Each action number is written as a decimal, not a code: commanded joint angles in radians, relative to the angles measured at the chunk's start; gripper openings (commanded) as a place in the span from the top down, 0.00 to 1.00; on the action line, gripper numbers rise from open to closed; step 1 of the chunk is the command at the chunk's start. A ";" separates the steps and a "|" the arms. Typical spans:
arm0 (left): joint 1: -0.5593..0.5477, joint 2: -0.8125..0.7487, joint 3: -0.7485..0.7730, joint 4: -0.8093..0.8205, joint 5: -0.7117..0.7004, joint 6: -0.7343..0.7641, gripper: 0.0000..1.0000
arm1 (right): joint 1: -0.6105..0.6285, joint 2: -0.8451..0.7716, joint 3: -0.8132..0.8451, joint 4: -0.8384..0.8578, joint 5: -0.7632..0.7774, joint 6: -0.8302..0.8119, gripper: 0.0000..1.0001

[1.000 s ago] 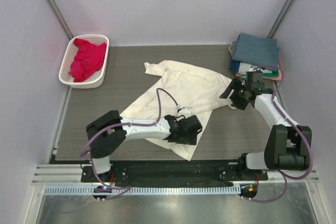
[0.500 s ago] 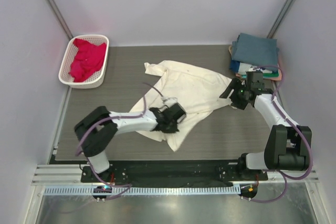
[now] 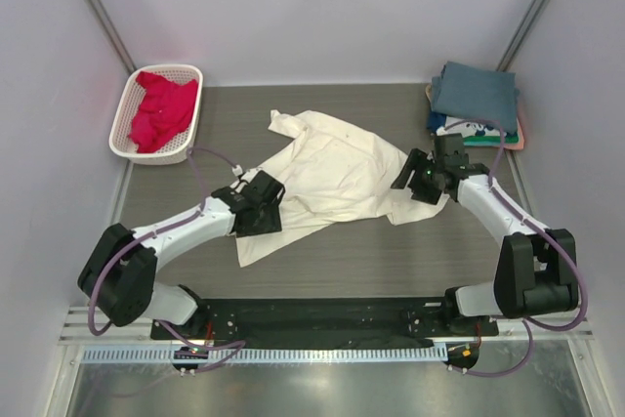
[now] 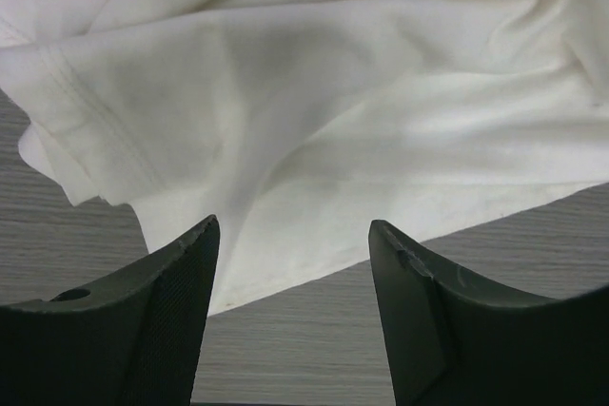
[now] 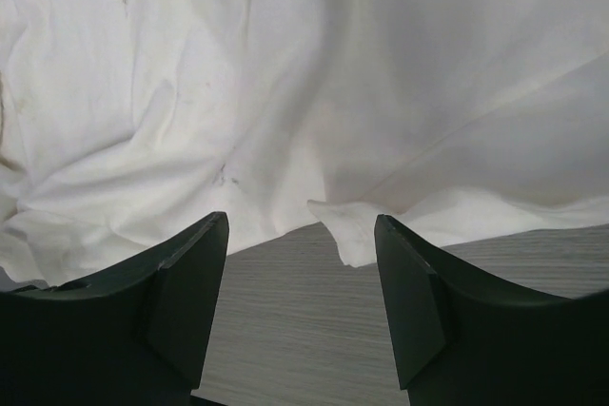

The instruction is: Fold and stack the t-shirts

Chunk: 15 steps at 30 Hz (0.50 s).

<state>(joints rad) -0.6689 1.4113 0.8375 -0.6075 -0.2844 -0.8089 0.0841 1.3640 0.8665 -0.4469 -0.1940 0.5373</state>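
The large cream t-shirt (image 3: 337, 168) lies spread and rumpled in the middle of the table. My left gripper (image 3: 269, 192) is open and empty at the shirt's lower left edge; in the left wrist view the gripper (image 4: 290, 225) has bare table between its fingers and the cream cloth (image 4: 333, 92) just ahead. My right gripper (image 3: 404, 181) is open and empty at the shirt's right edge; in the right wrist view the gripper (image 5: 300, 221) faces a cloth corner (image 5: 357, 235). The crimson-pink shirt (image 3: 156, 109) lies bunched in the basket. The slate-blue folded shirt (image 3: 476, 93) tops the stack at the back right.
The white lattice basket (image 3: 166, 68) stands at the back left corner. Under the slate-blue shirt, edges of white printed, green and pink folded shirts (image 3: 479, 134) show. Grey walls close in on both sides.
My left gripper has moved left and back from the shirt's lower right corner, and the shirt's lower corner has swung left with it. My right gripper has shifted slightly left.
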 commanded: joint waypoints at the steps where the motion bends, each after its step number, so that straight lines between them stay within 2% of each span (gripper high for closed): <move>1: -0.008 -0.063 -0.037 -0.025 0.031 -0.016 0.34 | 0.075 0.018 0.011 0.027 0.068 0.023 0.31; 9: -0.009 -0.204 -0.119 -0.017 0.063 -0.021 0.36 | 0.101 0.131 0.074 0.025 0.179 -0.074 0.34; 15: -0.011 -0.236 -0.159 -0.003 0.067 -0.024 0.36 | 0.129 0.178 0.131 -0.048 0.238 -0.088 0.35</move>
<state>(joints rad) -0.6746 1.1919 0.6910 -0.6228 -0.2310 -0.8299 0.1909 1.5509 0.9463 -0.4614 -0.0330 0.4759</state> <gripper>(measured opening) 0.642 0.656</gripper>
